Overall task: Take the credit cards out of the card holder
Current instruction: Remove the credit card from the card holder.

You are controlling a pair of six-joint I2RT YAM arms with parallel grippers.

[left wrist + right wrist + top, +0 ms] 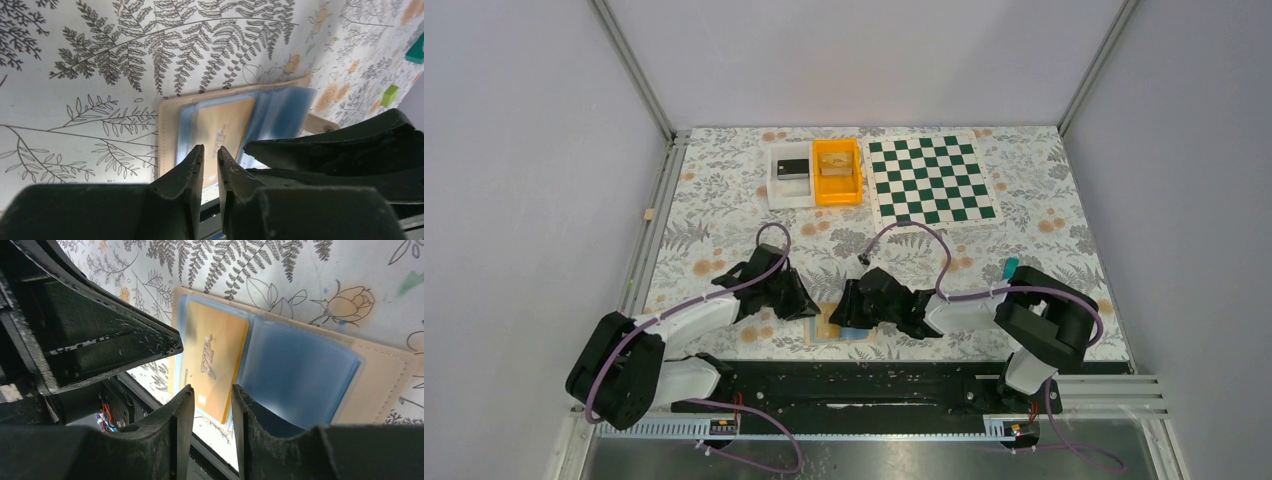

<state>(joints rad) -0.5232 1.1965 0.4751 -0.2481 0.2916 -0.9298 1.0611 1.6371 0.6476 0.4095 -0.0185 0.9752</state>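
The card holder (826, 331) lies open on the floral cloth at the near edge, between both grippers. In the left wrist view its tan border (167, 130) frames blue sleeves, with a gold card (225, 125) in one sleeve. My left gripper (210, 150) hovers at the card's near edge, its jaws a narrow gap apart with nothing between them. In the right wrist view the gold card (215, 355) sits left of the blue sleeve (300, 370). My right gripper (212, 390) is open over the card's near corner, empty. The left gripper (100, 340) shows there as a black mass.
A white tray (776, 190) holding a dark box and an orange bin (837, 190) stand at the back. A green chessboard mat (931, 180) lies to their right. A teal piece (1010, 266) lies right of centre. The black base rail (844, 385) runs just in front of the holder.
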